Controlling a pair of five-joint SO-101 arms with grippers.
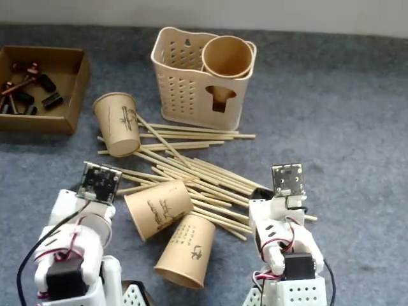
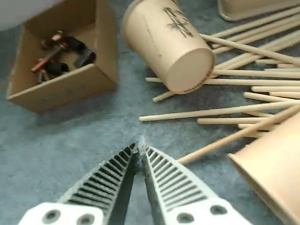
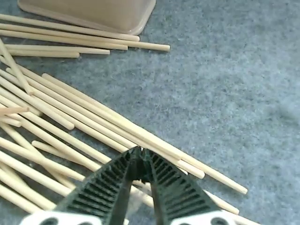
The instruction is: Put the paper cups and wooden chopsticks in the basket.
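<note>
A beige slotted basket [image 1: 191, 83] stands at the back with one paper cup [image 1: 227, 56] upright inside it. Three more paper cups lie on their sides: one [image 1: 118, 123] left of the basket, two [image 1: 158, 207] [image 1: 188, 250] near the front between the arms. Wooden chopsticks [image 1: 191, 167] are scattered across the carpet before the basket. My left gripper [image 2: 139, 150] is shut and holds nothing, low over bare carpet, short of the far lying cup [image 2: 171, 44]. My right gripper [image 3: 141, 153] is shut too, its tips just above the chopsticks [image 3: 89, 117] near the pile's right end.
An open cardboard box [image 1: 64, 95] with small dark parts sits at the back left. Grey carpet covers the table, bare to the right of the basket. The basket's base [image 3: 93, 11] shows beyond the chopsticks in the right wrist view.
</note>
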